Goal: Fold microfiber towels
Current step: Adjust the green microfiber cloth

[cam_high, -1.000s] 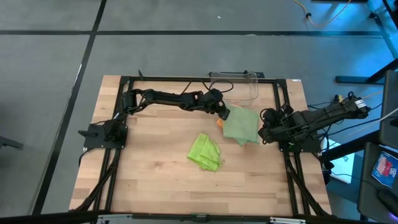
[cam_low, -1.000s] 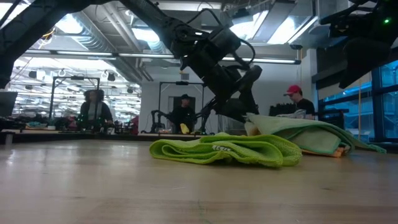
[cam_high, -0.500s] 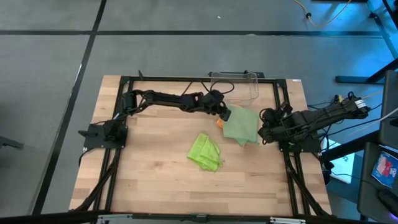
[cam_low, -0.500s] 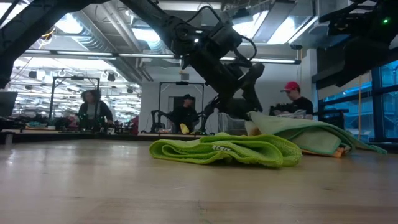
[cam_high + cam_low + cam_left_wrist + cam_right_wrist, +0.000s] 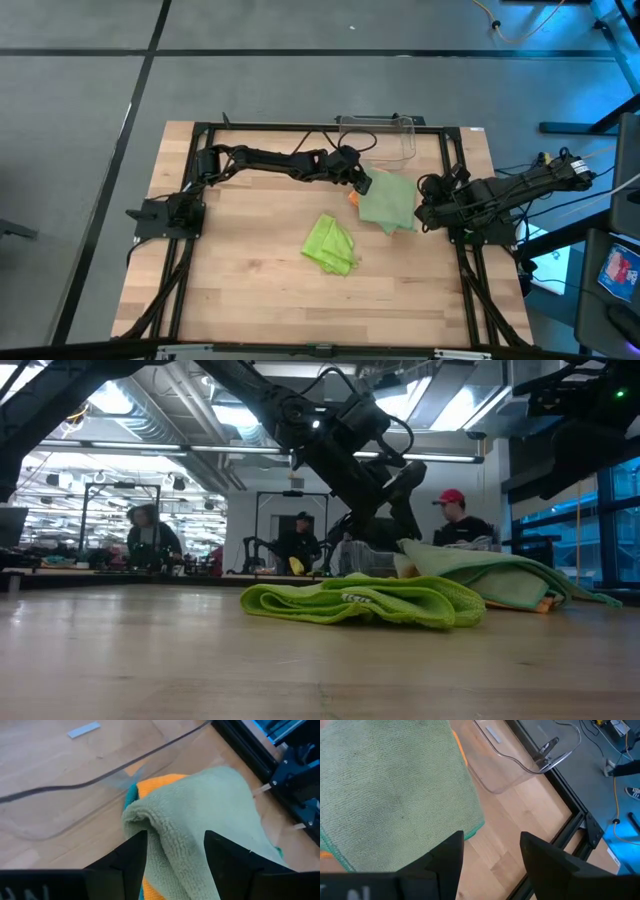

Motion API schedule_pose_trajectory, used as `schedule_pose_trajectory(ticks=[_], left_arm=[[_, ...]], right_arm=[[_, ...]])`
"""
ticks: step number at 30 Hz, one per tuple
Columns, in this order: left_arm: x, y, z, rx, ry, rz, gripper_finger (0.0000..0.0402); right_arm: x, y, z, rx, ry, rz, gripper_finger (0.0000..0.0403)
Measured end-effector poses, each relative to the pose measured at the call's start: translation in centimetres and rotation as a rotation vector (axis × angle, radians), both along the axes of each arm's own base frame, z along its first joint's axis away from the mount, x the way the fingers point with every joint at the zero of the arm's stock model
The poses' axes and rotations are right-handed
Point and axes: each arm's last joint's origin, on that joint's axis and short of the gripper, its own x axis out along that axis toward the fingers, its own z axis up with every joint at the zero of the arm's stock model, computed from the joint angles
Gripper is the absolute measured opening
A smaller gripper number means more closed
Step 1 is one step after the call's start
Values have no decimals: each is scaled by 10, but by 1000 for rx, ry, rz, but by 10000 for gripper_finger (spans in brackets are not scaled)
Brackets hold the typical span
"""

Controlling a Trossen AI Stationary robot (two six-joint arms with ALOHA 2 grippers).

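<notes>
From above, left gripper [image 5: 361,184] sits at the sage towel [image 5: 388,203] corner, right gripper [image 5: 424,215] at its far edge; lime towel [image 5: 331,244] lies crumpled mid-table [image 5: 240,290], unfolded. Low view: people work in the room behind. Left wrist: fingers apart around a raised sage fold, probably not clamped; orange towel [image 5: 150,785] and teal towel [image 5: 131,795] underneath, beside clear bin [image 5: 75,785]. Right wrist: fingers apart, empty. Folding barely begun.
</notes>
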Motion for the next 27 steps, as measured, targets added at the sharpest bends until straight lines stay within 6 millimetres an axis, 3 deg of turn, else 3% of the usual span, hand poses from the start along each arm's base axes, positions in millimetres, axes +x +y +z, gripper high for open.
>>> schedule_pose_trajectory(ticks=[14, 23, 27], left_arm=[[-4, -1, -6, -29, 68, -3, 188], [3, -3, 2, -25, -36, -35, 188], [5, -6, -7, -37, -18, -50, 188]], right_arm=[[0, 0, 0, 0, 0, 0, 198], [0, 0, 0, 0, 1, 1, 198], [0, 0, 0, -1, 3, 3, 198]])
